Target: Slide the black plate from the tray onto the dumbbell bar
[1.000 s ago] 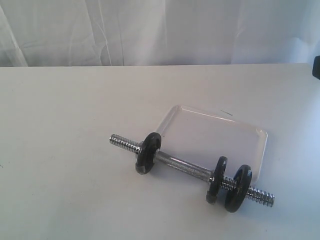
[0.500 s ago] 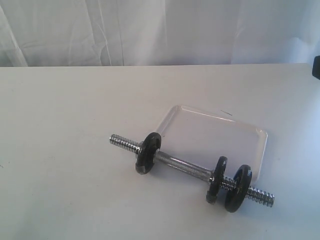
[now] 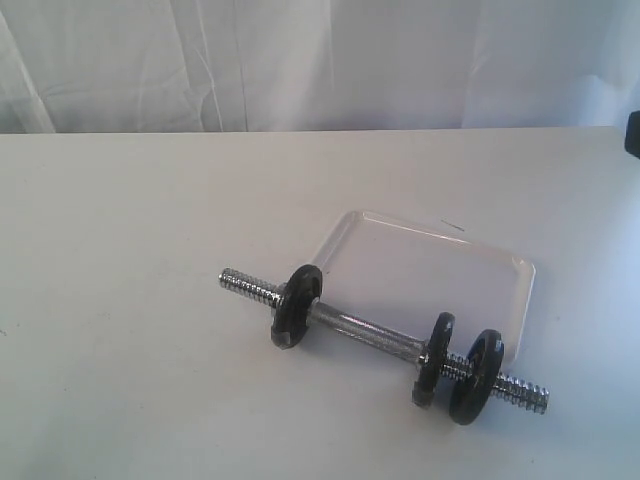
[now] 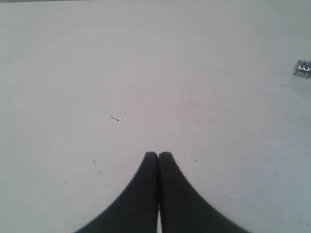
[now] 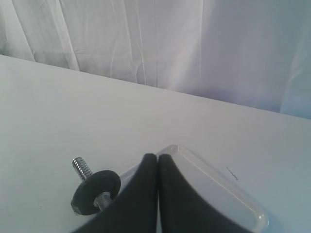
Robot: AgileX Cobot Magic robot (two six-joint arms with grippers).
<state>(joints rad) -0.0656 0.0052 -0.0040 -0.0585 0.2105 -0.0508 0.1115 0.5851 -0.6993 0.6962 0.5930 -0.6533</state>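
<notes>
Over the table (image 4: 97,73), left gripper (image 4: 158,156), right gripper (image 5: 158,158) — both closed tight, empty.

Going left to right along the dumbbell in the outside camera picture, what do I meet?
Left threaded end → first black disc → smooth bar middle → second black disc → third black disc → right threaded end.

End effector (image 5: 158,159) pinched together, tray (image 5: 214,189) nearby, black disc (image 5: 95,192) on dumbbell bar (image 5: 82,169)
</notes>
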